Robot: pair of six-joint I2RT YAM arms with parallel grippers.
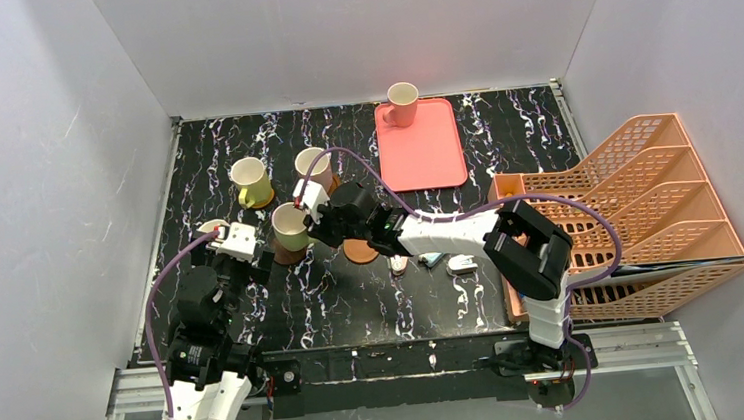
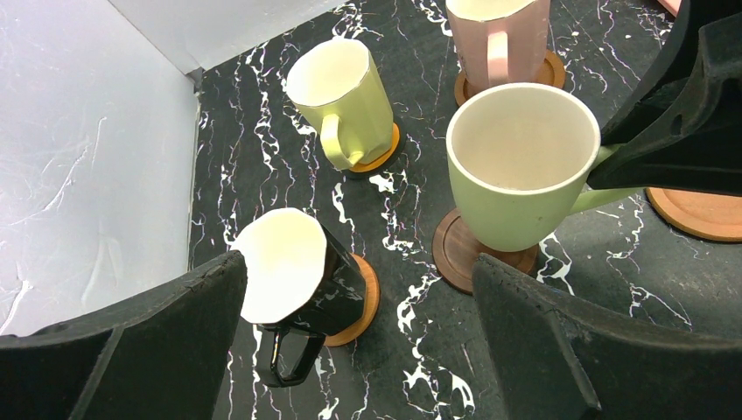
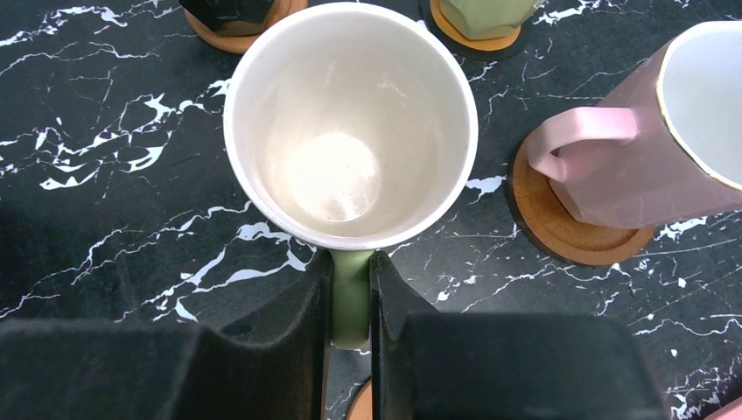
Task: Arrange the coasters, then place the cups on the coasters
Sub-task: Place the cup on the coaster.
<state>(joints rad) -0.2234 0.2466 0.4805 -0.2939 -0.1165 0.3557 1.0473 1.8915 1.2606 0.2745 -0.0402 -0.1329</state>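
Note:
My right gripper (image 3: 352,271) is shut on the handle (image 3: 352,302) of a green cup (image 3: 350,122). That green cup (image 2: 521,166) sits over a dark brown coaster (image 2: 455,254), offset to its right; contact cannot be told. My left gripper (image 2: 359,267) stands open above a dark cup (image 2: 302,280) on an orange coaster (image 2: 363,302), its fingers apart from it. A yellow-green cup (image 2: 346,101) and a pink cup (image 3: 647,166) each stand on a coaster. One coaster (image 1: 360,251) lies bare. Another pink cup (image 1: 403,103) stands on the pink tray (image 1: 429,155).
An orange file rack (image 1: 630,220) fills the right side of the table. Small loose items (image 1: 462,263) lie near the right arm. White walls close in the left, back and right.

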